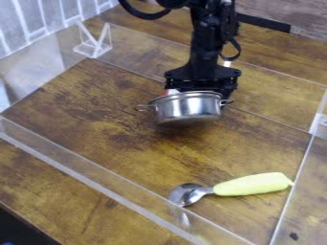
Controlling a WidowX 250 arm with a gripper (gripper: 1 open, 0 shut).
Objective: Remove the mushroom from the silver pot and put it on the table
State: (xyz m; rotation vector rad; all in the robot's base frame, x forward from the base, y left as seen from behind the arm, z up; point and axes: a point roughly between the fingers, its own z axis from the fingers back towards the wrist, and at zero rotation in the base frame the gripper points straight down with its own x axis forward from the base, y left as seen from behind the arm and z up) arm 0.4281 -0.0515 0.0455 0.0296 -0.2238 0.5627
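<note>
The silver pot (192,107) hangs above the wooden table (90,120), right under my gripper (201,91). I see the pot mostly from the side, with one loop handle sticking out to the left. The mushroom is mostly hidden; the pot's inside does not show. The black gripper comes straight down from above with its jaws spread wide, about as wide as the pot. Its fingertips reach down into the pot, out of sight.
A spoon (236,186) with a yellow-green handle lies at the front right. Clear acrylic walls (76,167) edge the tabletop at the front and sides. A small clear stand (92,40) sits at the back left.
</note>
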